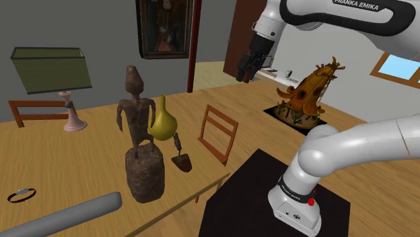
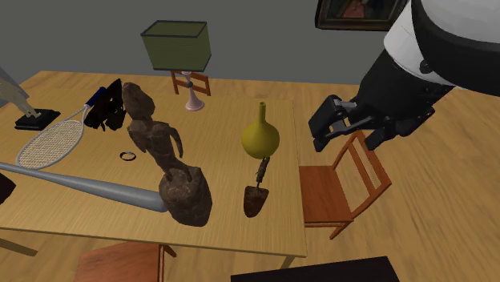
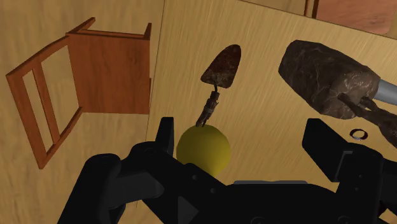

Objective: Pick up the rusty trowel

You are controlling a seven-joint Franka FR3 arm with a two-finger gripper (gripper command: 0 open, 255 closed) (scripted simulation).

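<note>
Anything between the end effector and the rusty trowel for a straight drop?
Partly. The yellow vase stands at the handle end of the trowel; in the wrist view it covers that end, in front of the open end effector. The blade and most of the handle lie clear; the statue stands apart.

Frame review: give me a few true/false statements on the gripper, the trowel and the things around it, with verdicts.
1. The gripper is open and holds nothing. True.
2. The trowel lies on the chair seat. False: it lies on the table.
3. The trowel lies beside the yellow vase. True.
4. The lamp has tipped over. False: it stands upright on the table.
</note>
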